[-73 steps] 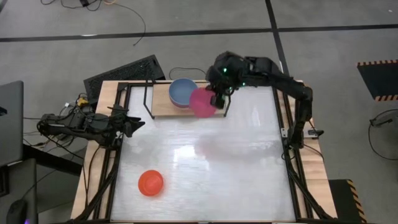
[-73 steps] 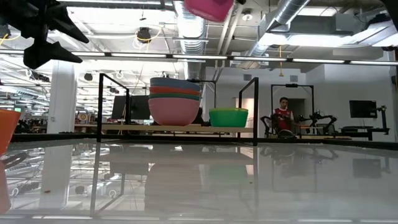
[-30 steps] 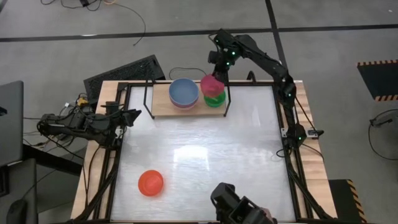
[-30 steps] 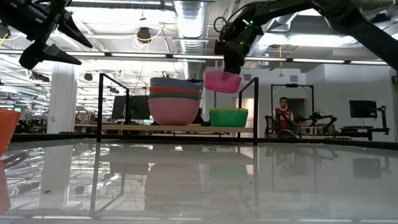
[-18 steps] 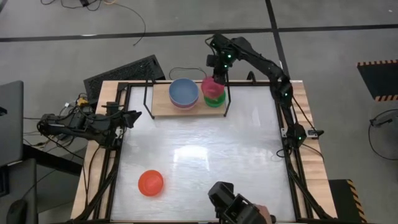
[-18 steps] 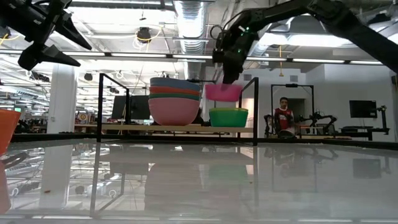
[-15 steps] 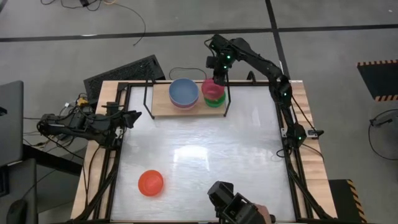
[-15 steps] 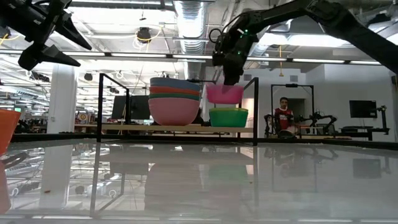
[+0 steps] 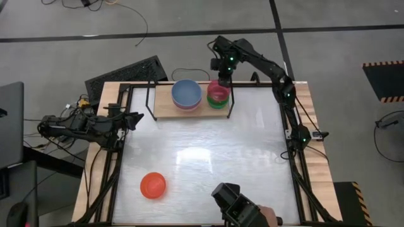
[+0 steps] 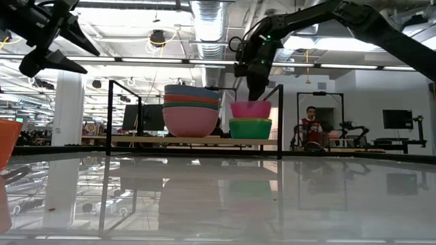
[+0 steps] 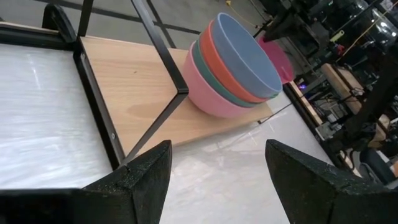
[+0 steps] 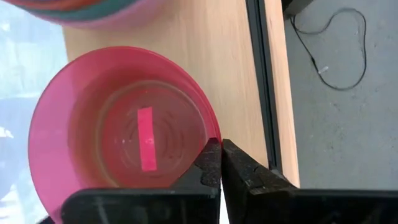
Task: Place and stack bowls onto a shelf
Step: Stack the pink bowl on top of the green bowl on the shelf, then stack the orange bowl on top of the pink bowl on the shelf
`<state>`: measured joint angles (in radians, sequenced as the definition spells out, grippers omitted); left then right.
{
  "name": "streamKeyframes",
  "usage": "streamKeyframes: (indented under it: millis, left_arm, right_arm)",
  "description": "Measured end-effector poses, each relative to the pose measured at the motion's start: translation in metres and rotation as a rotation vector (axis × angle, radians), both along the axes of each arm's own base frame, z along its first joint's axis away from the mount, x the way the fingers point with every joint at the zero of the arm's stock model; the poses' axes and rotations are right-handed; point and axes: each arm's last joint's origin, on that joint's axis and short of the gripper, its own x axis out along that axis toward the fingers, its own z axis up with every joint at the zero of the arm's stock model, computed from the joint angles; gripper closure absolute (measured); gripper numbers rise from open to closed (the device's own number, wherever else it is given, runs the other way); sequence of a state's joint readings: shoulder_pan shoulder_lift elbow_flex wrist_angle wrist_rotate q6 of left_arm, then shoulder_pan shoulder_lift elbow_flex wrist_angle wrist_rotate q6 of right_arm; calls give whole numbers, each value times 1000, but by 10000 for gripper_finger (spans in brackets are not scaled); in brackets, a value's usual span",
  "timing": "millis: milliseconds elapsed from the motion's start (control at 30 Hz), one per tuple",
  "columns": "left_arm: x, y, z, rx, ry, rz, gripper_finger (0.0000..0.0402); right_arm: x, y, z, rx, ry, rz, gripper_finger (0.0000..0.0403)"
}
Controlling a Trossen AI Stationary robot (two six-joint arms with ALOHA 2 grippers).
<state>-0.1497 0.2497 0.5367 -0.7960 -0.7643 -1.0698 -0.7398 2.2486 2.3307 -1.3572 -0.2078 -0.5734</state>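
Observation:
The magenta bowl sits upright in the lime bowl at the right end of the light-wood shelf by the far edge. My right gripper is shut on its rim from above. To the left on the shelf stands a stack of pink, teal, red and grey-blue bowls. An orange bowl rests on its base at the near left of the table. My left gripper is open at the table's left edge, touching nothing. My right gripper pinches the magenta bowl's rim on its far side, one finger inside the bowl and one outside. The fingers point down from above. The bowl is upright with its base nested in the lime bowl.
Thin black uprights stand at the shelf's ends, one close beside my right gripper. The middle of the white tabletop is bare. A dark object shows at the near edge. A person sits far back in the room.
My right gripper has come down over the shelf's right end, still shut on the magenta bowl. The bowl, which hung slightly tilted above the lime bowl, has sunk into it and now sits level. The dark object at the near edge has shifted slightly.

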Motion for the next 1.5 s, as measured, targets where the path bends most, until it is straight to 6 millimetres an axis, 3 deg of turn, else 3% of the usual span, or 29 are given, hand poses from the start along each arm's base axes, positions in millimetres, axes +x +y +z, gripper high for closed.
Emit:
streamKeyframes:
  millis: [433,667,767,900,1067,1200,1333,1500]
  left_arm:
    - [0,0,0,3,3,-1,157]
    - [0,0,0,3,4,-1,157]
    - [0,0,0,4,5,-1,157]
    - [0,0,0,3,5,-1,157]
    - [0,-1,-1,0,19,-39,157]
    - [1,-3,-1,-5,46,-122,157]
    - [3,-6,-2,-36,72,-260,157]
    - [4,-11,-3,-46,108,-432,157]
  right_arm:
    - [3,5,-21,47,54,18,350]
    - [3,3,-16,-27,62,2,281]
    - [3,3,-7,-45,48,-15,246]
    - [7,11,22,-102,-57,-34,219]
    - [10,49,73,-133,-250,2,214]
    - [23,90,101,-131,-374,36,216]
    - [42,140,115,-92,-458,88,217]
    - [72,207,119,-42,-541,132,217]
